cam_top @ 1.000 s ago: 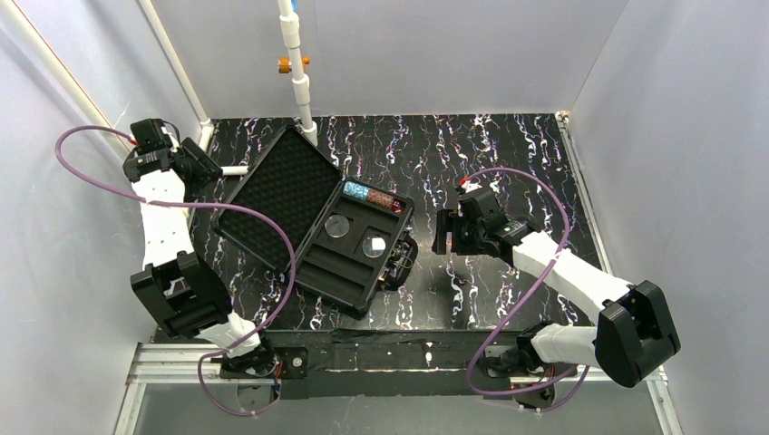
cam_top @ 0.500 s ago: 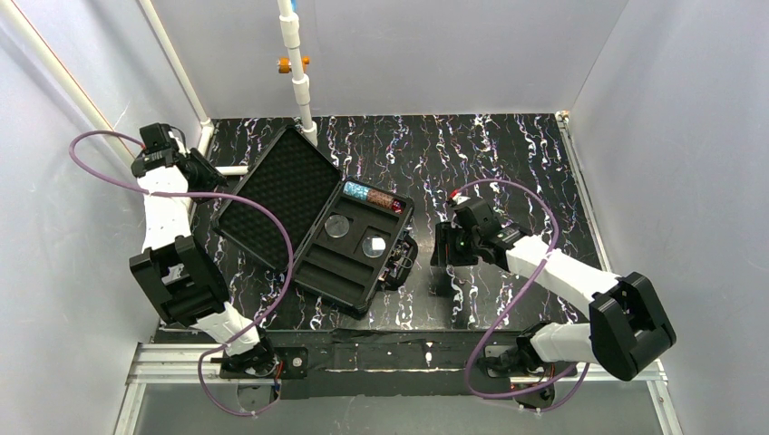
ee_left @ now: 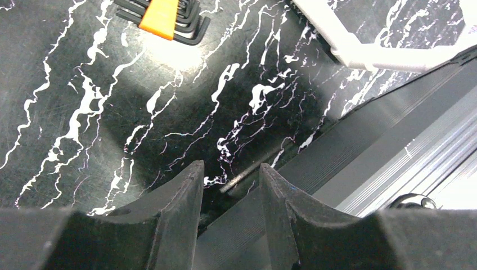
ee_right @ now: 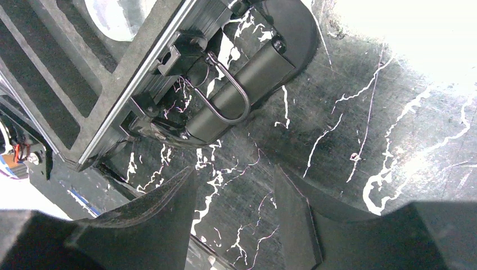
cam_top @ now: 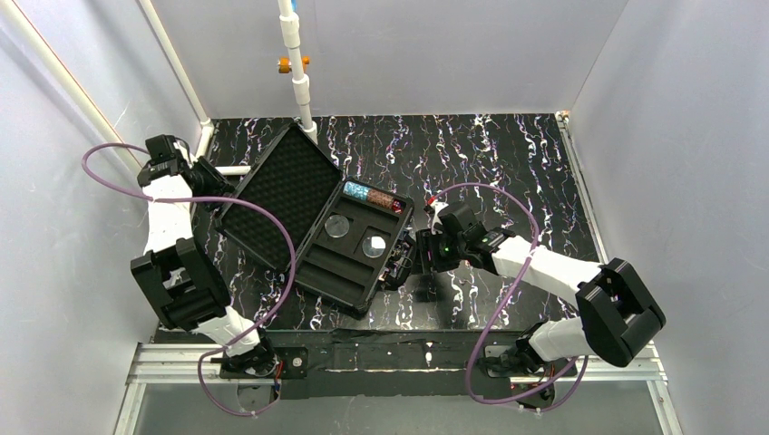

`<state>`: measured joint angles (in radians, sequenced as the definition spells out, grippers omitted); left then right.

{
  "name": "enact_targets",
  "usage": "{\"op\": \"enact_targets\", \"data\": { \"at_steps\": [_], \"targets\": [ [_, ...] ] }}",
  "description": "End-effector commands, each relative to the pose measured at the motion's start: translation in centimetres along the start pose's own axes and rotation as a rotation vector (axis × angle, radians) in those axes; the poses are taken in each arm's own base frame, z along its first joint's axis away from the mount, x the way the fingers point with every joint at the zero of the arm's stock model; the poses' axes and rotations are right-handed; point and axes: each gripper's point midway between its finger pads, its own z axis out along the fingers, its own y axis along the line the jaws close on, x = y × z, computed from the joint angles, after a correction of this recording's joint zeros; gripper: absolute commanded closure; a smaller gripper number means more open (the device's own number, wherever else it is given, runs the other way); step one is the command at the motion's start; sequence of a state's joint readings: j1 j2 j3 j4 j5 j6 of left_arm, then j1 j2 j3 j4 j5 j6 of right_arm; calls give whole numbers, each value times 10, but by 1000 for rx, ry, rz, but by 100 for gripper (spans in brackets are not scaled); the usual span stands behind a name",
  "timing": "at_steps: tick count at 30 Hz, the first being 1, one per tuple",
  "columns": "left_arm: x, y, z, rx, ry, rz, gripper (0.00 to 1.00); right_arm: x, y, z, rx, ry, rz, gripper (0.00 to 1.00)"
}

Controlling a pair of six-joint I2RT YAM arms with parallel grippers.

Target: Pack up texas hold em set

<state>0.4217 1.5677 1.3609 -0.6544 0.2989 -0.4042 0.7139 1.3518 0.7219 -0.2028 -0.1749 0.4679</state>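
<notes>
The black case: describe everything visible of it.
The black hard case lies open on the marbled table, turned diagonally. Its lid is laid back to the far left, showing dimpled foam. The base holds a row of chips along its far edge and two clear discs in rectangular wells. A carry handle sits on its right side; the right end effector, open, is close by, not touching.

The black tabletop with white marble-like veins [cam_top: 508,154] carries a black rectangular hard case [cam_top: 340,263], lying open left of centre with its lid toward the far left. The left wrist view shows black metal hex keys in an orange holder [ee_left: 163,17] lying on the tabletop too.
</notes>
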Motion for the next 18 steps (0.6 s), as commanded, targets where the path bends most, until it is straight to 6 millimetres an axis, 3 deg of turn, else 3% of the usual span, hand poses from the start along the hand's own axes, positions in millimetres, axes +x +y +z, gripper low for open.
{"op": "enact_targets", "data": {
  "at_steps": [1, 11, 18],
  "targets": [
    [39, -21, -20, 93, 94, 29, 60, -17, 13, 3, -45, -40, -23, 40],
    [65, -40, -32, 172, 126, 55, 59, -19, 18, 6, -54, -39, -29, 40],
    [71, -65, -47, 258, 122, 76, 59, -42, 29, -10, -55, -108, -86, 40]
  ]
}}
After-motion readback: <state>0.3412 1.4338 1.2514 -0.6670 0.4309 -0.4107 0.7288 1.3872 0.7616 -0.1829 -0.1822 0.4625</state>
